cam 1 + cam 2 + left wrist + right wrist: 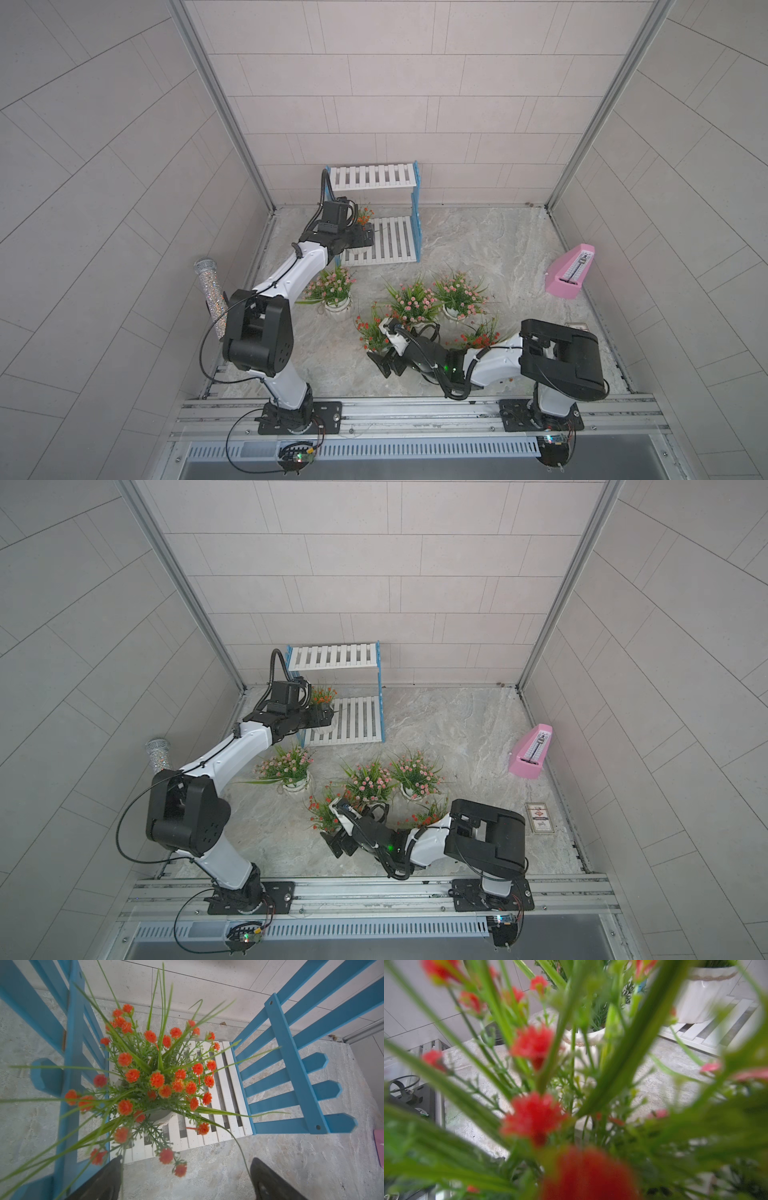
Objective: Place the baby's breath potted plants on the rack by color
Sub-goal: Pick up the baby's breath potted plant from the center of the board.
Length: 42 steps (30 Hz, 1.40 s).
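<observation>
Overhead, both top views show the rack at the back of the worktop, against the wall. 1 red-orange plant stands at the left end of the lower shelf, and the left fingers hang over its pot, hiding most of it. In front of the rack, 3 pink plants stand on the worktop in a loose row. Nearer the arm bases stand 2 other red-orange plants. The right fingers sit low, just beside the left one of these 2, spread apart with no pot between them. A pink metronome sits by the right wall and a glittery microphone leans at the left wall.

From the left wrist, the red-orange plant stands upright on the white slats of the lower shelf, close to a blue picket side panel, its white pot showing under the leaves. The left fingers are wide open, both short of the pot and not touching it; only 2 trailing blossoms reach between them.

From the right wrist, blurred red-orange blossoms and green blades fill the picture, and the right fingers do not show. Behind the leaves 1 white pot stands on the worktop and another white pot on the rack's slats.
</observation>
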{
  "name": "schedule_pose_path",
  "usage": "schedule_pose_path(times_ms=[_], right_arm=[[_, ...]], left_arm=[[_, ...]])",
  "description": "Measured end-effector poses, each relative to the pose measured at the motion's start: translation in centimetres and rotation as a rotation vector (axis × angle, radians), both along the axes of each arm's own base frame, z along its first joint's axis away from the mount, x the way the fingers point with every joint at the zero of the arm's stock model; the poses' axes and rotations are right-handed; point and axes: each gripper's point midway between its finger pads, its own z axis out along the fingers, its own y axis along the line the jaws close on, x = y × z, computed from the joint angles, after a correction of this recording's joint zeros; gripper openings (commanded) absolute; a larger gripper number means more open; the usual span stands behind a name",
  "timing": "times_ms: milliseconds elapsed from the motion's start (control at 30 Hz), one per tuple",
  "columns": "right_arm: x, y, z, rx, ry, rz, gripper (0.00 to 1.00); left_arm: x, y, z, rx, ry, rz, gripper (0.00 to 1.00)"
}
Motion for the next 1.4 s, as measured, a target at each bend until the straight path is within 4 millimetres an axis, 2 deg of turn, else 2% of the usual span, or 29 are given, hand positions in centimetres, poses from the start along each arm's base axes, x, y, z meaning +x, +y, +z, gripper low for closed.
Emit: schedule_pose_path(times_ms=[100, 233, 267, 367, 400, 733, 867, 1000, 1133, 1400], right_arm=[[0.5, 0.9, 0.5, 0.019, -0.018, -0.003, 0.99], [0.9, 1.3, 0.9, 0.019, -0.038, -0.005, 0.86], [0.9, 1.3, 1.0, 0.018, -0.039, -0.003, 0.86], [0.9, 1.3, 0.9, 0.011, -0.041, -0.004, 0.99], [0.9, 1.2, 0.8, 0.004, -0.044, -0.004, 1.00], [1.0, 0.9, -0.7, -0.044, -0.038, -0.018, 0.99], [1.1, 1.1, -1.3, -0.066, -0.038, -0.014, 0.91], [1.3, 1.5, -0.4, -0.038, -0.049, -0.021, 0.80], [1.4, 1.2, -0.4, -0.046, -0.054, -0.028, 0.72], [0.1, 0.4, 0.5, -0.096, -0.074, -0.005, 0.71]], left_arm=[[0.1, 0.0, 0.0, -0.001, -0.002, 0.001, 1.00], [0.1, 0.0, 0.0, -0.006, -0.003, 0.000, 1.00], [0.1, 0.0, 0.0, -0.007, -0.004, 0.001, 1.00], [0.0, -0.1, -0.1, -0.008, 0.000, -0.001, 1.00], [0.0, -0.1, -0.2, -0.008, 0.001, -0.001, 1.00], [-0.1, -0.1, -0.3, -0.010, 0.005, -0.003, 1.00], [-0.1, -0.1, -0.3, -0.011, 0.005, -0.003, 1.00], [-0.1, -0.1, -0.3, -0.012, 0.005, -0.004, 1.00], [-0.1, -0.2, -0.3, -0.014, 0.005, -0.005, 1.00], [-0.4, -0.1, 1.0, -0.018, -0.018, -0.006, 1.00]])
